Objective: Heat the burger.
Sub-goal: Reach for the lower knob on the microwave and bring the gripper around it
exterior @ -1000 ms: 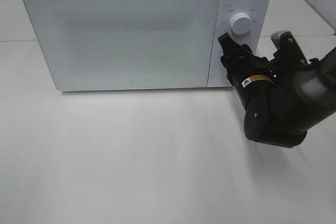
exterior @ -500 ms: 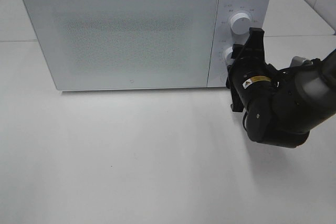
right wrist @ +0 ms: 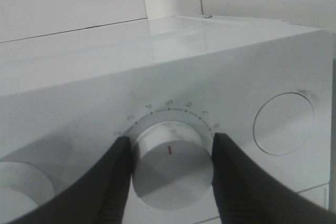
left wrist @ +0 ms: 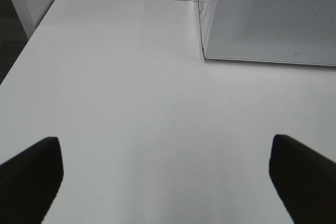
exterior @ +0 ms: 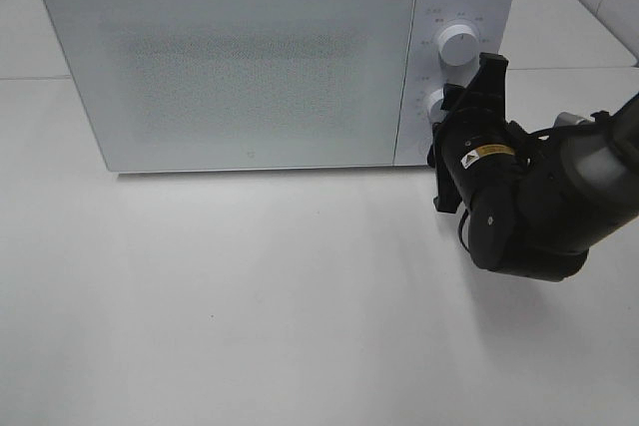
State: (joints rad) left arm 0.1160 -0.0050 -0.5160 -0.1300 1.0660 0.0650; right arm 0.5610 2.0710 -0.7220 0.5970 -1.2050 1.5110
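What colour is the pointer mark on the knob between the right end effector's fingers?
Red, on a white knob; clearest in the right wrist view.

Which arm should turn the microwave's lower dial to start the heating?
Right. The right gripper is clamped on the lower dial, one finger on each side. The left gripper hangs open over the table, near the microwave's opposite corner and away from the dials.

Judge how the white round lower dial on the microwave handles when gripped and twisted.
The white round lower dial looks smooth and glossy, so the right gripper's black fingers pinching its sides may slip. It looks rigid, unlikely to deform. The white boxy microwave probably won't slide under the twist.
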